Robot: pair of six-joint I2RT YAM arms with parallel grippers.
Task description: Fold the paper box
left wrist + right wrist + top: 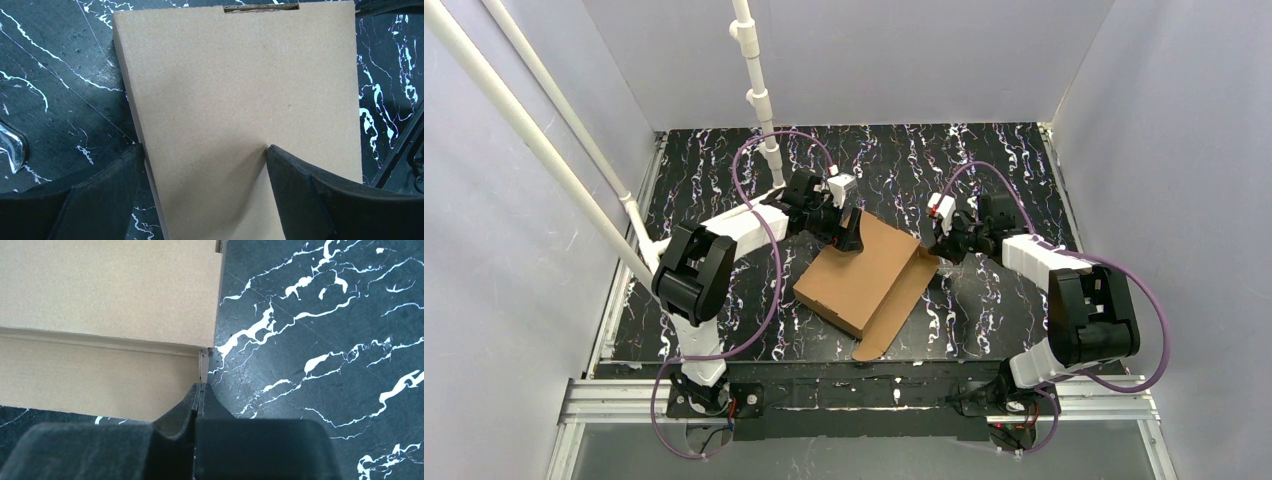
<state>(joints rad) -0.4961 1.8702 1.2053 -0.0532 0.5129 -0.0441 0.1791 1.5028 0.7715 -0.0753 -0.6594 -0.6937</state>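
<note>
Left claw (pixel 205 162) is spread wide at the box's (pixel 859 275) 11 o'clock edge, one finger over the cardboard, the other outside it above the worktop (pixel 994 170). Right claw (pixel 200 392) is pinched shut, tips right at the box's 2 o'clock corner. The box lies mid-worktop, a long flap open along its 4 o'clock side.

Hovers left gripper (pixel 849 228) over far-left edge of paper box (pixel 864 280), jaws spread wide; points right gripper (pixel 944 240), fingers pressed together, at box's right corner.
</note>
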